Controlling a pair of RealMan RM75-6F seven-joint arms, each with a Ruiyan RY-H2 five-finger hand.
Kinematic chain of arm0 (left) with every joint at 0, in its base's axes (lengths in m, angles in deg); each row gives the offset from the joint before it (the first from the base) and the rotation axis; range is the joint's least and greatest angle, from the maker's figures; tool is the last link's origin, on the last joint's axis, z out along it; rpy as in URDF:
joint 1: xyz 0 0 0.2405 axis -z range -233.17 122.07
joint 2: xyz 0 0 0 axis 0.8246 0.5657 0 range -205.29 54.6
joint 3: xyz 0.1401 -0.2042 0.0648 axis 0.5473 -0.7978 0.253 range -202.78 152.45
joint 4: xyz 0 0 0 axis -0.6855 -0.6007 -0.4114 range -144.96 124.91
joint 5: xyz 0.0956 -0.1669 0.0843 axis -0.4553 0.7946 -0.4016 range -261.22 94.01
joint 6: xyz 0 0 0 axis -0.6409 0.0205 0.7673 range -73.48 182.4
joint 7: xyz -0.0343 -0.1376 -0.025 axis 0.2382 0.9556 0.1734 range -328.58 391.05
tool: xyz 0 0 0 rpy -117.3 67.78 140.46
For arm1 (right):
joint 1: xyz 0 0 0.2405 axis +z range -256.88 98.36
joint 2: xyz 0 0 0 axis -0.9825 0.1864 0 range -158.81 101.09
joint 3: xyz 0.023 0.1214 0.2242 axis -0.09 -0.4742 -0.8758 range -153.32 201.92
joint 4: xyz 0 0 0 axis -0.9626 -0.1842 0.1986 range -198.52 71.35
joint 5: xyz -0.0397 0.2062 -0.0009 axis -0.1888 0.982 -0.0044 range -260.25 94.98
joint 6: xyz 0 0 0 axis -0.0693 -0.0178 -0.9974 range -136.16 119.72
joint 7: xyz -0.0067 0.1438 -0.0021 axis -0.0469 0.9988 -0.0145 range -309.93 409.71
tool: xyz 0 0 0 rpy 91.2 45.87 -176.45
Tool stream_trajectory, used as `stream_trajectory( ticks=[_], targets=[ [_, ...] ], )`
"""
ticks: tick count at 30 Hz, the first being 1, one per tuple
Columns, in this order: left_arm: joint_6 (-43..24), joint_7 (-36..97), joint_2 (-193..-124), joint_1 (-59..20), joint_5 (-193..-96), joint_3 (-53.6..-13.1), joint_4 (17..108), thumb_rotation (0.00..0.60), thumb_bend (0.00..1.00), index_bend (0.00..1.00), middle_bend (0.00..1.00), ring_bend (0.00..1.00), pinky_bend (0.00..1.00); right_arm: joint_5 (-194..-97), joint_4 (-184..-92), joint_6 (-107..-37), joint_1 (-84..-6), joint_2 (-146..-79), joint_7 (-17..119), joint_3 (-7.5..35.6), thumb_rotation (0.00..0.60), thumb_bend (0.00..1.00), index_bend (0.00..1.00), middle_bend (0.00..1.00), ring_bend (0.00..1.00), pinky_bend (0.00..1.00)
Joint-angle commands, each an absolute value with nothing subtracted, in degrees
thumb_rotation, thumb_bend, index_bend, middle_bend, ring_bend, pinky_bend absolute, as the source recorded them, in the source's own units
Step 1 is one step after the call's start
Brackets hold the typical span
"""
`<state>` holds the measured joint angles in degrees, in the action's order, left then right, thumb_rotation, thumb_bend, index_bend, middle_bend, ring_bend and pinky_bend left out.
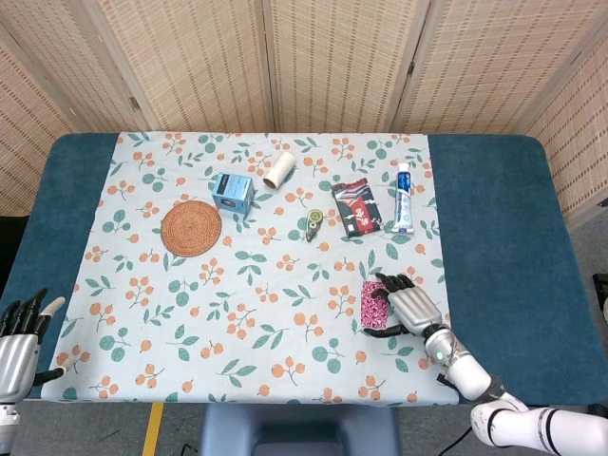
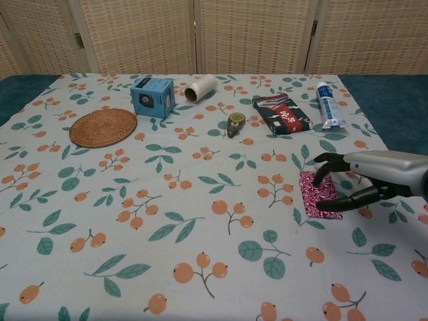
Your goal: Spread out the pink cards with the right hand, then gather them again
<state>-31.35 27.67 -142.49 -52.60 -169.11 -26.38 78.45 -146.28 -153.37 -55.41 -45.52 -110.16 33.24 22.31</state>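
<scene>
The pink cards (image 2: 315, 193) lie in a stack that has begun to spread toward the near edge, on the flowered cloth (image 1: 237, 285) of the worktop (image 1: 494, 228), in the near right part, well apart from the toothpaste (image 1: 403, 197) and the dark packet (image 1: 356, 206) behind them. The right robot hand (image 2: 348, 180) is over the right edge of the stack. Its fingers (image 2: 326, 160) are curved and apart, with the thumb at the near edge and the other fingers at the far edge. It seems to hold nothing; whether the tips now touch the cards, I cannot tell.

The left robot hand (image 1: 19, 342) is at the near left corner, fingers apart, with nothing in it.

The step in hand is, I think, the start of the spreading. To do it well, the fingertips should come flat on the top card and press lightly, then slide toward the free cloth on the near side, so that the cards fan one after another. Too much pressure may push the whole stack together, or wrinkle the cloth. The spread should stay small, so that gathering is easy afterwards.
</scene>
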Motion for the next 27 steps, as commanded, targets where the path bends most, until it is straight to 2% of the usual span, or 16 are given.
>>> stream_trajectory(
  ticks=[1,18,27],
  targets=[
    [-31.44,27.74,-142.53,-52.64,-169.13,-26.39,78.47,0.6,0.22,0.17,0.04,0.11,0.0,-147.71,-155.21,-56.32,-46.27,-109.23,32.79,23.74,0.163,0.21,0.23,0.01,0.0,0.0],
    [-30.64,27.81,-143.01,-52.32,-169.57,-25.93,78.22,0.6,0.22,0.19,0.04,0.11,0.0,-154.75,-164.44,-59.19,-49.68,-103.24,32.01,30.37,0.158,0.21,0.23,0.02,0.0,0.0],
    [-31.25,27.98,-142.98,-52.54,-170.09,-25.79,78.34,0.6,0.22,0.19,0.04,0.11,0.0,-154.59,-163.73,-61.42,-50.07,-102.77,33.24,28.04,0.159,0.21,0.23,0.02,0.0,0.0]
  ],
)
